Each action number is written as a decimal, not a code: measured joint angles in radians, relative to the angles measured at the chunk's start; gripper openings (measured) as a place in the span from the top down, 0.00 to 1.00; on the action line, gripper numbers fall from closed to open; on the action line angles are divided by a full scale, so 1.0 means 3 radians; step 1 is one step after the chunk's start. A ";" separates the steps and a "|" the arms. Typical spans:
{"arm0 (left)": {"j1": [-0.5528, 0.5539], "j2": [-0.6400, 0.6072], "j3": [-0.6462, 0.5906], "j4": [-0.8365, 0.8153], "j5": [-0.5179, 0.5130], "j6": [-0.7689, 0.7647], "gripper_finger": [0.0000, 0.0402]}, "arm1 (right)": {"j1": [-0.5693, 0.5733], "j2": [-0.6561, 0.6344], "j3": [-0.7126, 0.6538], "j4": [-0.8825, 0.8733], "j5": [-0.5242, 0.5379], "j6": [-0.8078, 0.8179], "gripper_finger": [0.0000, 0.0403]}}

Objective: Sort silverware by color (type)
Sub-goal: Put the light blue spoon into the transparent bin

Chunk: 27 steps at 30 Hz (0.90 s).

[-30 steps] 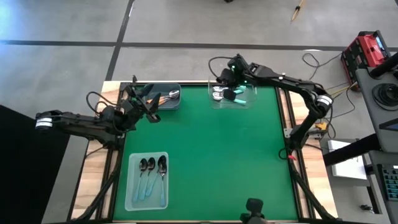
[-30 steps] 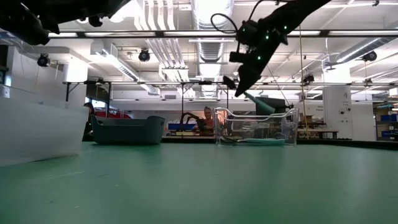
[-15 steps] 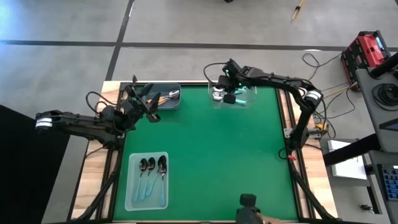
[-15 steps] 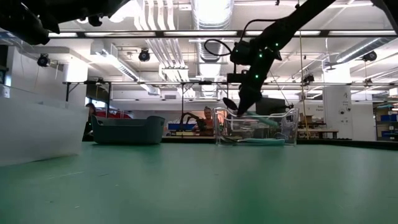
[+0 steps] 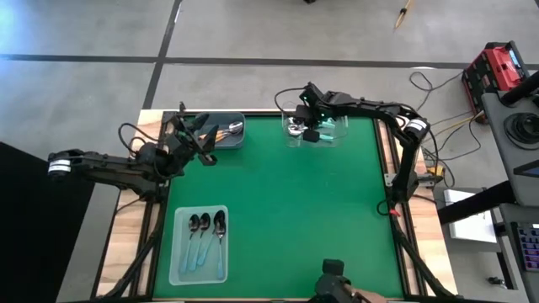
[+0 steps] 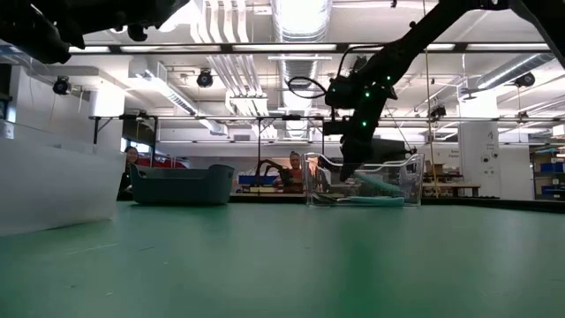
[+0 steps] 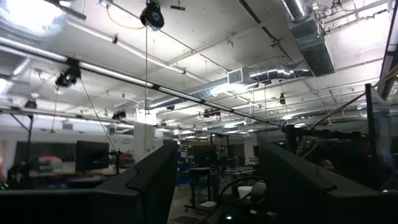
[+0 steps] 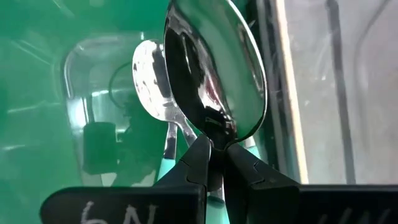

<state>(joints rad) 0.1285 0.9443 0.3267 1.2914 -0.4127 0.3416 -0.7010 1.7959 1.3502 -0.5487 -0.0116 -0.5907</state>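
Observation:
My right gripper reaches down into the clear tray at the table's far edge, shut on a silver spoon with a teal handle. Other teal-handled spoons lie on the tray's floor under it. In the low view the gripper stands inside the tray walls. My left gripper waits open at the far left, raised beside the dark grey bin, its fingers pointing up with nothing between them. Four dark-bowled spoons lie in a clear tray near the front left. My right gripper pinches the spoon's neck, right below the bowl, between its two fingertips. The fingers slant down from the table's right side. The bowl sticks out past the fingertips and the teal handle slants down inside the tray. Whether it touches the spoons below cannot be told.
The dark grey bin holds spoons with orange handles. The green mat between the containers is bare. Cables and a red box lie on the floor beyond the right edge. People show in the room behind the table.
My right gripper has come down from above the far clear tray into it, tipping more steeply and rolling a little, shut on the teal-handled spoon the whole time. The spoon has gone down with it, and its handle now sits inside the tray walls.

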 joint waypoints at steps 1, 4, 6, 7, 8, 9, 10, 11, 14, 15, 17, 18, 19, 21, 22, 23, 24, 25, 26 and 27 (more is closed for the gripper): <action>-0.0002 0.0000 0.0000 -0.0032 0.0002 -0.0080 0.48 | 0.0000 0.0024 0.0000 -0.0002 0.0000 -0.0003 0.97; -0.0013 0.0000 0.0000 -0.0234 0.0030 -0.0414 0.48 | 0.0000 0.0076 0.0000 -0.0005 0.0003 -0.0040 0.97; -0.0041 0.0000 0.0000 -0.0537 0.0095 -0.0638 0.48 | 0.0000 0.0091 0.0000 0.0001 0.0005 -0.0042 0.97; -0.0068 0.0001 0.0001 -0.0698 0.0129 -0.0746 0.48 | 0.0000 0.0094 0.0000 0.0000 0.0006 -0.0041 0.97; -0.0097 0.0001 0.0000 -0.0851 0.0146 -0.0848 0.48 | 0.0000 0.0102 0.0000 0.0000 0.0007 -0.0042 0.97; -0.0131 0.0001 0.0000 -0.0999 0.0158 -0.0939 0.48 | 0.0000 0.0109 0.0000 -0.0001 0.0008 -0.0041 0.97; -0.0166 0.0001 0.0000 -0.1127 0.0161 -0.1023 0.48 | 0.0000 0.0114 0.0000 -0.0003 0.0007 -0.0040 0.97; -0.0205 0.0001 0.0000 -0.1244 0.0161 -0.1097 0.48 | 0.0000 0.0121 0.0000 -0.0001 0.0006 -0.0041 0.97; -0.0317 0.0005 0.0018 -0.1548 0.0158 -0.1333 0.48 | 0.0000 0.0127 0.0000 -0.0002 0.0003 -0.0040 0.97; -0.0351 0.0008 0.0038 -0.1677 0.0158 -0.1419 0.48 | 0.0000 0.0129 0.0000 -0.0002 0.0003 -0.0040 0.97; -0.0420 0.0008 0.0088 -0.1997 0.0158 -0.1569 0.48 | 0.0000 0.0129 0.0000 -0.0002 0.0003 -0.0040 0.97; -0.0449 0.0010 0.0129 -0.2181 0.0157 -0.1638 0.48 | 0.0000 0.0129 0.0000 -0.0002 0.0004 -0.0040 0.97; -0.0475 0.0010 0.0179 -0.2367 0.0157 -0.1710 0.48 | 0.0000 0.0129 0.0000 -0.0002 0.0004 -0.0040 0.97; -0.0513 0.0010 0.0304 -0.2762 0.0157 -0.1851 0.48 | 0.0000 0.0129 0.0000 0.0001 0.0004 -0.0042 0.97; -0.0522 0.0010 0.0373 -0.2972 0.0156 -0.1917 0.48 | 0.0000 0.0129 0.0000 0.0001 0.0005 -0.0042 0.97; -0.0530 0.0010 0.0449 -0.3193 0.0151 -0.1973 0.48 | 0.0000 0.0129 0.0000 0.0001 0.0005 -0.0041 0.97; -0.0536 0.0010 0.0523 -0.3423 0.0133 -0.2028 0.48 | 0.0000 0.0129 0.0000 0.0001 0.0006 -0.0041 0.97; -0.0539 0.0010 0.0596 -0.3630 0.0113 -0.2075 0.48 | 0.0000 0.0129 0.0000 0.0001 0.0006 -0.0041 0.97; -0.0542 0.0010 0.0664 -0.3817 0.0102 -0.2114 0.48 | 0.0000 0.0129 0.0000 0.0002 0.0006 -0.0041 0.97; -0.0542 0.0010 0.0726 -0.3968 0.0096 -0.2145 0.48 | 0.0000 0.0129 0.0000 0.0002 0.0007 -0.0041 0.97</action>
<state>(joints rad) -0.0341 0.9474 0.5445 0.1010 -0.3839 -0.3018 -0.7010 1.8347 1.3502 -0.5480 -0.0095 -0.6029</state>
